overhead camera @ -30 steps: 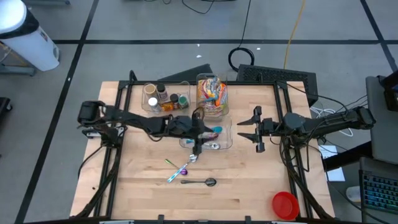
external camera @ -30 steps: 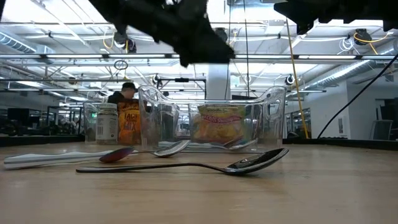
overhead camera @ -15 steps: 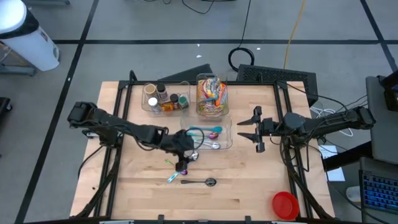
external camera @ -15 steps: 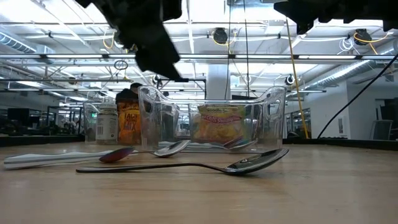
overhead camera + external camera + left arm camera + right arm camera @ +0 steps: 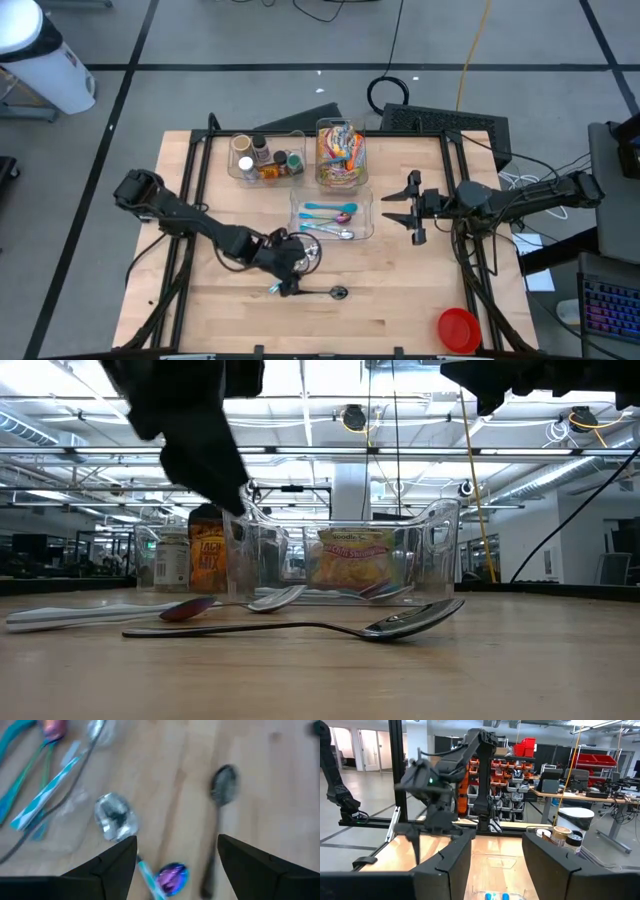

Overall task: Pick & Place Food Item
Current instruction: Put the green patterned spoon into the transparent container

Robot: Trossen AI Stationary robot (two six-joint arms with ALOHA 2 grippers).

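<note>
High view. The left gripper (image 5: 290,266) hangs over the near-centre of the wooden table (image 5: 400,300), its fingers spread and empty, directly above loose cutlery: a dark spoon (image 5: 322,293) lying left to right just near of it, and a colourful spoon (image 5: 278,286) at its near-left. A clear cutlery tray (image 5: 333,215) with teal and silver utensils sits just far of the gripper. At the far edge stand a clear bin of jars (image 5: 264,157) and, to its right, a clear bin of food packets (image 5: 341,152), well apart from both grippers. The right gripper (image 5: 412,208) waits right of the cutlery tray, fingers apart, holding nothing. A red bowl (image 5: 458,328) sits at the near-right corner. Bare wood lies open along the near edge and the left side.

Low view. The dark spoon (image 5: 300,626) lies nearest, the colourful spoon (image 5: 110,612) behind it to the left. The left arm's dark mass hangs at upper left. Through the clear bins a yellow packet (image 5: 352,557) and an orange-labelled jar (image 5: 207,555) show; their print cannot be read.

Left wrist view. The left gripper's fingers (image 5: 112,865) stand wide apart over a silver spoon bowl (image 5: 116,816), the purple-blue bowl of the colourful spoon (image 5: 172,875) and the dark spoon (image 5: 222,785).

Right wrist view. The right gripper's fingers (image 5: 450,865) are parted; the left arm (image 5: 445,775) shows across the table.
</note>
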